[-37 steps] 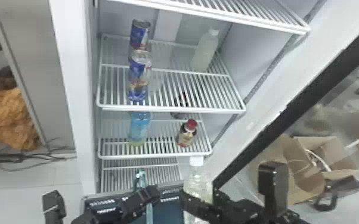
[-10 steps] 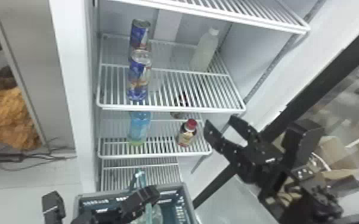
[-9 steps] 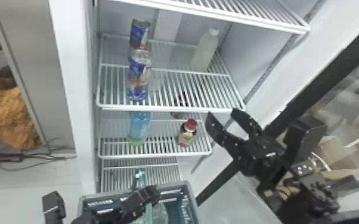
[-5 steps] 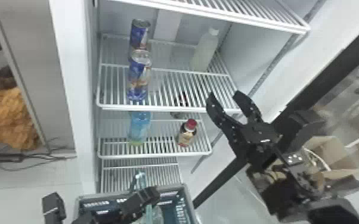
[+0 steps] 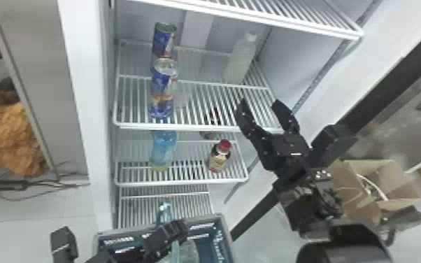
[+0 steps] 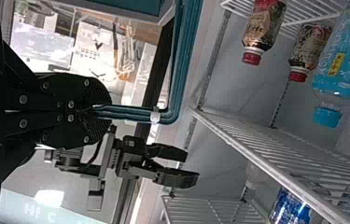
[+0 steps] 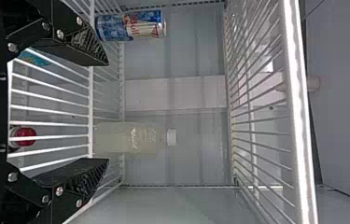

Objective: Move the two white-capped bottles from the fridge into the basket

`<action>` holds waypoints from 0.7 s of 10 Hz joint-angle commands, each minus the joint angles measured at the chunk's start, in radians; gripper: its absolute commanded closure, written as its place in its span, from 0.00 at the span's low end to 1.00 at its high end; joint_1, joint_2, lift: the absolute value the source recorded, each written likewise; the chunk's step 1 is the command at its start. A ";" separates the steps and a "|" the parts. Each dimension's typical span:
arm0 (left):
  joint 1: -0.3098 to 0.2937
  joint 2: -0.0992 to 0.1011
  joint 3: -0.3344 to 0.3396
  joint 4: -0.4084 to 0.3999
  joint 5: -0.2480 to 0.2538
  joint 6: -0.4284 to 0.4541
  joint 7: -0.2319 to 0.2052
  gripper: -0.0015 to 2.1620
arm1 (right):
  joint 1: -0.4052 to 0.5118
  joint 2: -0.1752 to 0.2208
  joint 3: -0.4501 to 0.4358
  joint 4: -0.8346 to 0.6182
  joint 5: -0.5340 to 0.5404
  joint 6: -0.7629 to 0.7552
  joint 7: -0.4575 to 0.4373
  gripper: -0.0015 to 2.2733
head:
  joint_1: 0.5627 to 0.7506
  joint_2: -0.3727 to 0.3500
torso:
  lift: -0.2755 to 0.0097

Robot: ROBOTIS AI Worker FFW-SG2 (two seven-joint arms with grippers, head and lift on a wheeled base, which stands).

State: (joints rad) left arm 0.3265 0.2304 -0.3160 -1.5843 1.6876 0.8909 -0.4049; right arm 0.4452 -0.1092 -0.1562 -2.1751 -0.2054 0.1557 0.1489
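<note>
One bottle with a white cap stands near the back of a white wire shelf in the fridge, at the top of the frame, a bit right of the middle. Two blue cans are on the same shelf, over to its left, one in front of the other.

The right end effector is right of the middle of the frame, by the front right part of that shelf. Its two black fingers are wide apart, with nothing between their tips. In the right wrist view, the white-capped bottle is past the gap in the fingers and does not touch them.

Low in the frame is the basket. The left end effector is over it. In the left wrist view, its fingers are squeezed shut on the basket's blue-green handle. Something see-through is in the basket, but I can't tell if it is a bottle.

On the shelf below the cans, a blue bottle is on the left and a red-capped bottle on the right. A cardboard box sits open at the lower right.
</note>
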 commanded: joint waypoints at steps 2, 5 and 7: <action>0.000 0.001 0.001 0.000 0.001 0.000 0.000 0.54 | -0.065 0.003 0.027 0.110 0.004 -0.067 -0.025 0.13 | 0.70 0.03 | 0.97; -0.005 0.001 -0.001 0.000 0.001 0.002 0.000 0.54 | -0.170 0.000 0.042 0.245 0.006 -0.124 -0.029 0.09 | 0.70 0.03 | 0.97; -0.007 0.000 -0.001 0.000 0.003 0.002 0.000 0.54 | -0.212 -0.012 0.048 0.284 0.022 -0.131 -0.034 0.02 | 0.70 0.03 | 0.97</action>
State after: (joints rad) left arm 0.3208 0.2306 -0.3183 -1.5842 1.6893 0.8934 -0.4049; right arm 0.2455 -0.1171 -0.1099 -1.9031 -0.1883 0.0287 0.1150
